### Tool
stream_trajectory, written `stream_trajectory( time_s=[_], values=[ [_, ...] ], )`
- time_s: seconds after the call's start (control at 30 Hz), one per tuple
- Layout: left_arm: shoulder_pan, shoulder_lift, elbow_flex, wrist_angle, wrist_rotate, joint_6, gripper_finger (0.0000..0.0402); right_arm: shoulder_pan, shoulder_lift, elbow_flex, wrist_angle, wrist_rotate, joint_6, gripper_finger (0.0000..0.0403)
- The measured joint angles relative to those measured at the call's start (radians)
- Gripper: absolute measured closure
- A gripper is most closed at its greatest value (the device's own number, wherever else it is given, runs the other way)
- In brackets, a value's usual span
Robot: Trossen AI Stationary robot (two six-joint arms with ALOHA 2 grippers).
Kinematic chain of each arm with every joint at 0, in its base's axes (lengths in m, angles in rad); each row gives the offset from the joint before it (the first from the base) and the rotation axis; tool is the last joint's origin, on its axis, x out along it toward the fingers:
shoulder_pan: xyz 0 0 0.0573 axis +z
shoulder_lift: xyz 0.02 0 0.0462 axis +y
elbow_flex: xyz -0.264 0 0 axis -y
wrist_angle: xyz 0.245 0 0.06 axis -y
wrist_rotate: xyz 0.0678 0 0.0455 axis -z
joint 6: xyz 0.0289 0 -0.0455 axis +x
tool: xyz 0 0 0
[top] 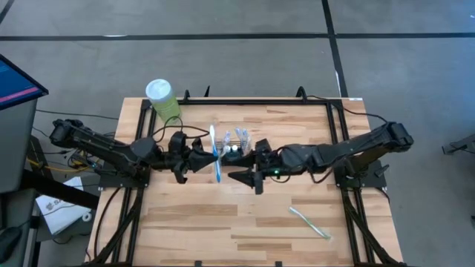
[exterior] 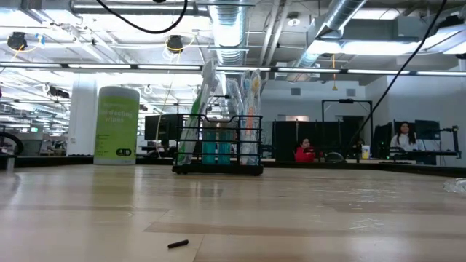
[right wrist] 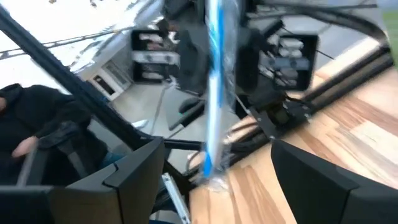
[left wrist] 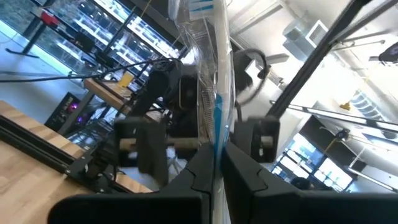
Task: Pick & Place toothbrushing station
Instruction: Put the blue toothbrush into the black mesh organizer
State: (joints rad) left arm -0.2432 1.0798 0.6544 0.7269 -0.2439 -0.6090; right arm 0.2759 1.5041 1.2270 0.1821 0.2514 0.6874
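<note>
The toothbrushing station, a black wire-mesh caddy [exterior: 218, 145], stands on the table near its far middle with several toothbrushes upright in it. In the high view the caddy [top: 243, 138] is partly hidden by my right gripper. My left gripper [top: 205, 160] is shut on a blue-and-white toothbrush in a clear wrapper [top: 216, 154], just left of the caddy. My right gripper [top: 236, 165] is open and empty, with the toothbrush [right wrist: 214, 93] just ahead of its spread fingers. Neither gripper shows in the low view. My left gripper pinches the wrapped toothbrush near the middle of its handle [left wrist: 217, 146] between its two fingers. The fingers come about level from the table's left and lie across the brush. The brush runs roughly from near to far and is lifted clear of the table.
A green canister with a white lid [top: 162, 98] stands at the far left corner and also shows in the low view [exterior: 116, 124]. A green-and-white toothbrush [top: 309, 222] lies on the near right of the table. A small dark bit [exterior: 178, 244] lies near the front.
</note>
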Motion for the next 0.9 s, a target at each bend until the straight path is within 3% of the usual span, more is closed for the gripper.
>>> stream_trajectory(
  time_s=[0.27, 0.43, 0.9],
  values=[
    [0.0, 0.003, 0.0, -0.002, -0.002, -0.002, 0.0395, -0.03, 0.04, 0.0, 0.048, 0.006, 0.013, 0.0117],
    [0.004, 0.003, 0.0, -0.004, -0.014, 0.0, 0.0395, -0.075, 0.046, 0.0, 0.05, -0.083, 0.013, 0.0117],
    [0.042, 0.008, 0.0, -0.013, -0.035, -0.017, 0.0395, -0.102, 0.103, 0.098, 0.0, -0.123, -0.017, 0.0117]
  ],
)
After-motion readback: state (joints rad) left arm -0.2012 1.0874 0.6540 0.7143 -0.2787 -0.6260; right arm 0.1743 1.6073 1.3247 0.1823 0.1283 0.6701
